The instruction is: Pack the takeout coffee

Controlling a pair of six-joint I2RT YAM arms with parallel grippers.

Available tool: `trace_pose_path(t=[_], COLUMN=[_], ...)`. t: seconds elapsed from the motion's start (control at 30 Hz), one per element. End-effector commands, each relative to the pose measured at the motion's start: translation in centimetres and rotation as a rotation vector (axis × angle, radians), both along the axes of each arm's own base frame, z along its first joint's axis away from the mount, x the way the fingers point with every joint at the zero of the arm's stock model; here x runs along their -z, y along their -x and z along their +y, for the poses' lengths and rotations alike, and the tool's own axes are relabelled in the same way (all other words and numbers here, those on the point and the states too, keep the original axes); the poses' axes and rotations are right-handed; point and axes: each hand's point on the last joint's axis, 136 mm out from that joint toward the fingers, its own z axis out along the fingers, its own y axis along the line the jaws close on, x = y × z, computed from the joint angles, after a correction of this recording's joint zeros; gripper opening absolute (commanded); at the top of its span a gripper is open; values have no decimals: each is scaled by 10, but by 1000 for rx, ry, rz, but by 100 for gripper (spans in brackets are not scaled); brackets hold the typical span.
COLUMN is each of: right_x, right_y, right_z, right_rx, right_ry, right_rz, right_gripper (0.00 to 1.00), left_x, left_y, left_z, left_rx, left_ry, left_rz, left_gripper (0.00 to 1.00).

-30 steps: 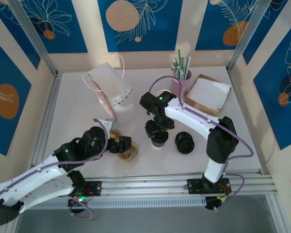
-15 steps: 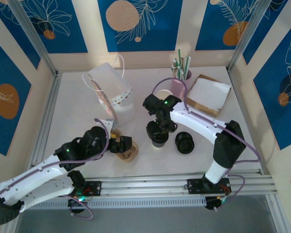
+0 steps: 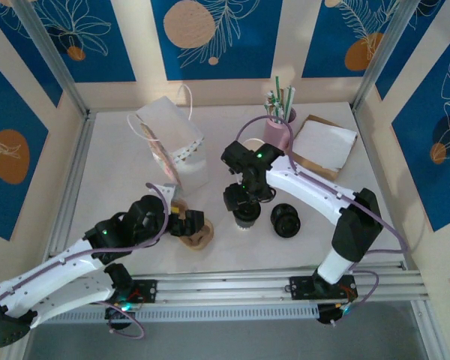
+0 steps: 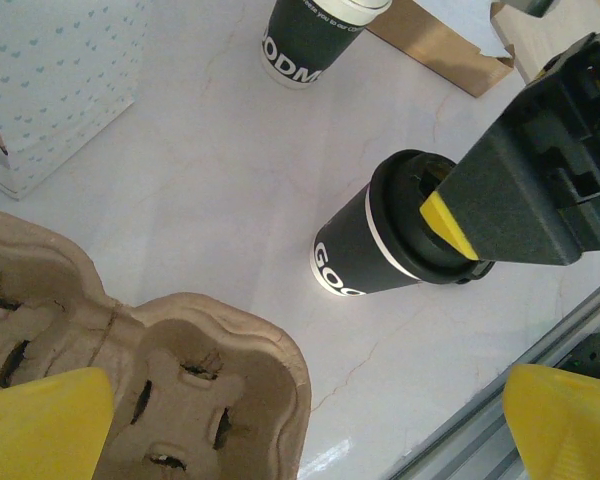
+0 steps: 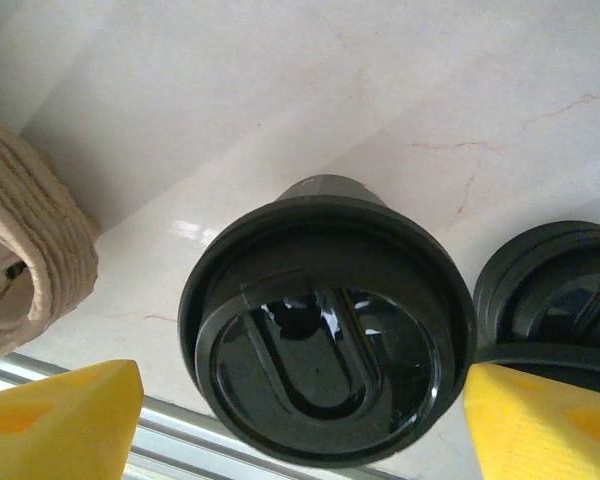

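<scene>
The takeout coffee (image 4: pixel 370 255) is a dark paper cup with white lettering, a white base rim and a round black lid (image 5: pixel 325 330). It stands upright on the table at centre (image 3: pixel 246 219). My right gripper (image 3: pixel 244 201) hovers right over it, open, with a yellow finger (image 5: pixel 60 420) on each side of the lid and not touching it. My left gripper (image 3: pixel 189 223) is open over a brown pulp cup carrier (image 4: pixel 180 380), which lies left of the cup (image 3: pixel 201 240); its fingers (image 4: pixel 45 425) are spread wide.
A stack of loose black lids (image 3: pixel 286 220) sits just right of the cup. A white paper bag (image 3: pixel 169 139) stands at the back left. Lidless nested cups (image 4: pixel 310 35), a pink straw holder (image 3: pixel 279 129) and napkins (image 3: pixel 322 142) are behind. A metal rail (image 3: pixel 270 281) borders the front.
The right arm's elbow has swung a little to the right while its gripper stays over the lidded cup. The left arm and carrier have not moved.
</scene>
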Motion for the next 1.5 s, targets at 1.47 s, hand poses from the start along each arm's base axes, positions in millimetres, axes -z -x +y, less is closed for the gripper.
trace_pose_path(t=[1.47], right_x=[22], right_y=[20], right_z=[-8], right_rx=[3], right_ry=[76], right_rz=[64], right_gripper=[55], left_x=[-7], left_y=[-3], left_z=[8], left_rx=[-38], left_ry=[16], left_rz=[-10], left_gripper=[100])
